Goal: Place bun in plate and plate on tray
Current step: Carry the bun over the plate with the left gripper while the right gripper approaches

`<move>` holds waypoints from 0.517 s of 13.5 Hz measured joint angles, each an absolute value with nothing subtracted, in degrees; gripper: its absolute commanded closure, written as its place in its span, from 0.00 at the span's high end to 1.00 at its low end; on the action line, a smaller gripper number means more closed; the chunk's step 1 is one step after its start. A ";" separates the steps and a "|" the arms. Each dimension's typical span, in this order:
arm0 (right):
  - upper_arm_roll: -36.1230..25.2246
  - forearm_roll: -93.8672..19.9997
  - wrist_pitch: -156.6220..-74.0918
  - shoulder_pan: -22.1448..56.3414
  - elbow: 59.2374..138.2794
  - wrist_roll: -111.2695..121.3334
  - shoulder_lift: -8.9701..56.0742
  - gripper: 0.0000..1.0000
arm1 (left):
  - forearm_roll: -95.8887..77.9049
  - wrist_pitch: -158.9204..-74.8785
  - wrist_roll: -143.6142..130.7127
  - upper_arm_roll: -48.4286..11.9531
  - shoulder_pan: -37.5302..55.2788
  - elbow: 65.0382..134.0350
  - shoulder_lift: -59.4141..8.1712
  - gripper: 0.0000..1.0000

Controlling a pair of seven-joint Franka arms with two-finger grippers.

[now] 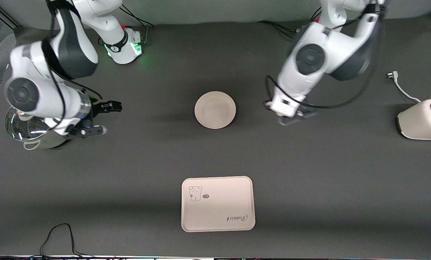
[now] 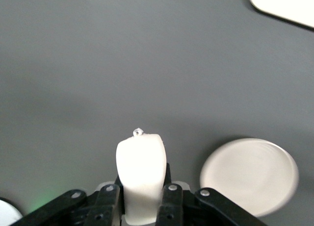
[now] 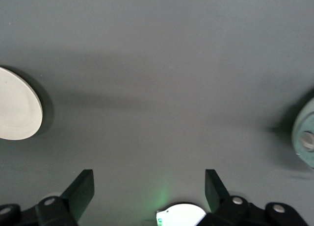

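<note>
The white oblong bun (image 2: 140, 173) is clamped between my left gripper's (image 2: 141, 194) fingers; the front view hides it under the hand. My left gripper (image 1: 294, 118) hangs over bare table beside the round cream plate (image 1: 215, 109), toward the left arm's end. The plate, which is empty, also shows in the left wrist view (image 2: 249, 176) and in the right wrist view (image 3: 17, 111). The rectangular tray (image 1: 218, 203) with the bear drawing lies nearer to the front camera than the plate, with nothing on it; its corner shows in the left wrist view (image 2: 284, 5). My right gripper (image 1: 105, 118) is open and empty, waiting toward the right arm's end.
A cream toaster (image 1: 423, 119) with its cord stands at the left arm's end. A glass pot (image 1: 24, 126) stands under the right arm's wrist. The right arm's base (image 1: 126, 45) glows green. A black cable (image 1: 58, 238) lies at the table's near edge.
</note>
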State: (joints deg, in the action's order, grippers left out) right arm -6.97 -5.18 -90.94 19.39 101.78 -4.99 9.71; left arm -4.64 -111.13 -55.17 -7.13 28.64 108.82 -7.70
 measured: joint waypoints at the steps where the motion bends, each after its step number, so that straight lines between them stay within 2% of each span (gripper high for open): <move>1: -7.00 -6.56 -91.28 19.38 101.77 -4.99 11.15 1.00 | -5.14 -114.47 -59.05 -7.15 31.82 108.86 -9.04 0.28; 5: -7.03 -8.63 -93.00 19.73 101.66 -4.99 15.56 1.00 | -5.12 -131.04 -71.05 -7.13 43.46 108.88 -19.56 0.28; 7: -7.00 -9.48 -93.30 20.75 101.70 -4.93 17.25 1.00 | -3.33 -134.95 -74.84 -7.07 47.32 107.49 -25.93 0.29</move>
